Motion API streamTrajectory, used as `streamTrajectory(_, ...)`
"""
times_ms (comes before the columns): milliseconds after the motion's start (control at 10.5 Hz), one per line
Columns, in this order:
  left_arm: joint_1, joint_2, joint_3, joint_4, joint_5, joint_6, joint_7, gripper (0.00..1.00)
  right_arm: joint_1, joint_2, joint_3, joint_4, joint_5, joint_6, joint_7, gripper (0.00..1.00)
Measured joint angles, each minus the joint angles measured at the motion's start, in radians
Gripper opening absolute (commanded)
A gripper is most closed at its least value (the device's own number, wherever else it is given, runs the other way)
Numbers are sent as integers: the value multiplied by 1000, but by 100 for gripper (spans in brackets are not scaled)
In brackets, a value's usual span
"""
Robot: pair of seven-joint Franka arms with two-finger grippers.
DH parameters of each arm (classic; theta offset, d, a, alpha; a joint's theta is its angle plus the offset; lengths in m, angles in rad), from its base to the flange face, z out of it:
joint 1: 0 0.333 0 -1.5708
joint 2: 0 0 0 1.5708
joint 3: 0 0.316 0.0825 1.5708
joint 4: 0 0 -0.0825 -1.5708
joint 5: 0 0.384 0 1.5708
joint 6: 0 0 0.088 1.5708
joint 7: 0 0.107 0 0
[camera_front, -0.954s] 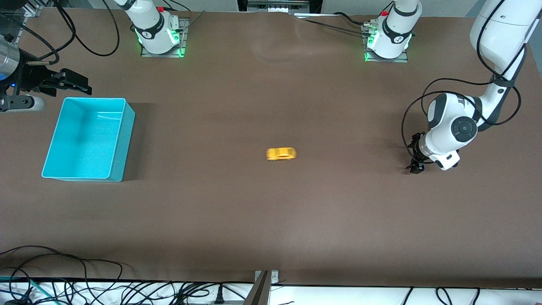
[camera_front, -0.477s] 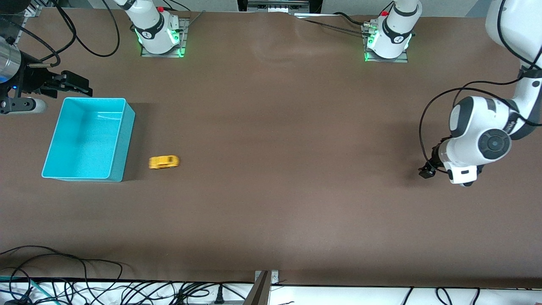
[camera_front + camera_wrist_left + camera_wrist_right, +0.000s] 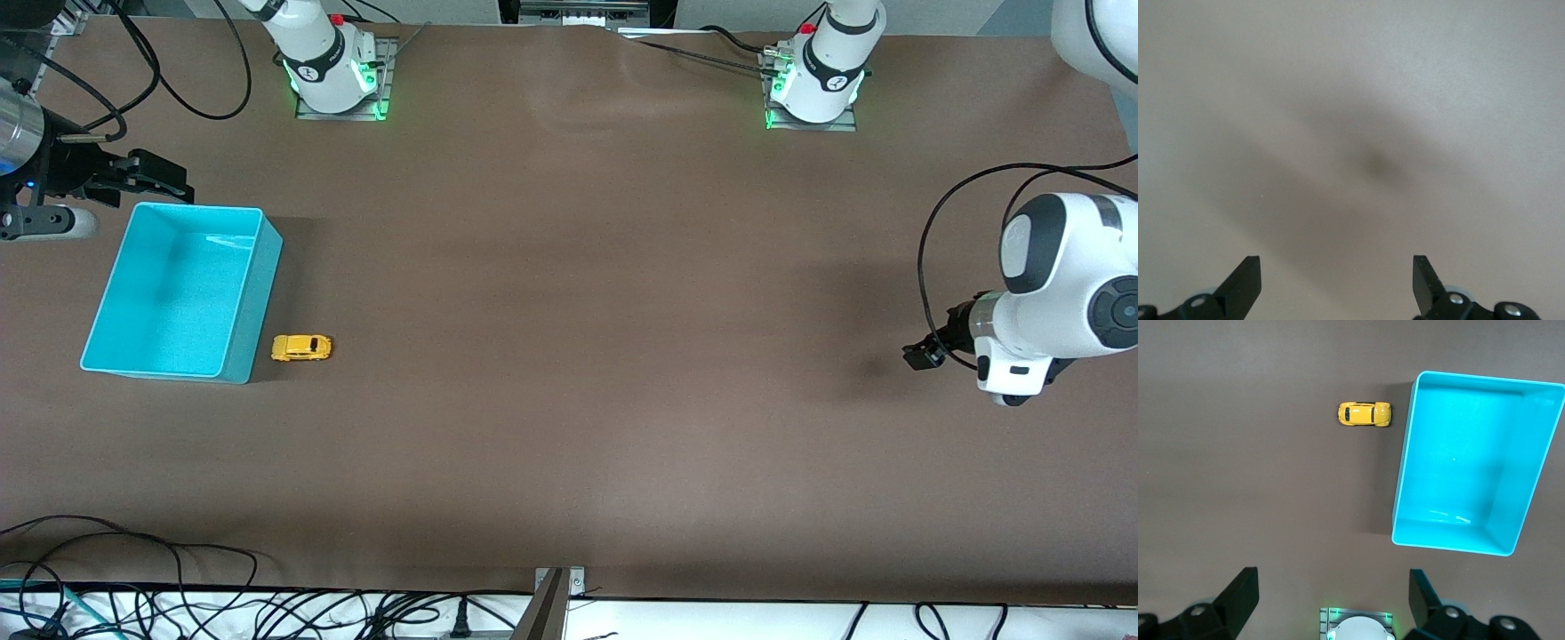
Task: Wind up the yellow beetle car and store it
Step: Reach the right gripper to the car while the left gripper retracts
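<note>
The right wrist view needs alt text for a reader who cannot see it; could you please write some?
A small yellow toy car sits on a brown table just beside an empty teal bin. The open right gripper hangs above them.

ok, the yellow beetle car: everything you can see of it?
The tiny yellow toy beetle car has a rounded, glossy, plastic-looking body, dark windows and small dark wheels. It sits upright on its wheels on the brown table, beside the open teal plastic bin, by the bin's corner nearer the front camera; it does not touch the wall. Its length runs along the table, one end toward the bin. Neither pincer holds it.
</note>
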Motion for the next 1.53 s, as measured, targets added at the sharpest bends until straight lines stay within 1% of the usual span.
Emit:
streamTrajectory(191,0,-1,-1,68,-3,-73,74,100,0,20,0,0,8,17,-1,100)
streamTrajectory(382,-1,-4,-8,134,-4,-136,123,100,1,62,1,1,10,61,-3,100)
streamTrajectory(572,-1,-9,-22,205,-5,-194,205,100,1,131,1,19,11,118,-8,100)
streamTrajectory(763,0,-31,-24,253,-10,-222,329,100,12,227,2,79,11,142,-64,100)
streamTrajectory(1049,5,-83,-23,264,-26,-226,530,100,29,357,3,162,11,159,-197,100)
streamTrajectory(1240,11,-115,-21,264,-48,-233,638,100,29,409,2,182,-9,174,-302,100)
streamTrajectory(1431,39,-127,-19,264,-145,-237,692,100,28,436,1,174,-39,206,-487,100)
streamTrajectory(1527,58,-128,-19,265,-167,-237,707,100,25,442,-2,129,-44,280,-620,100)
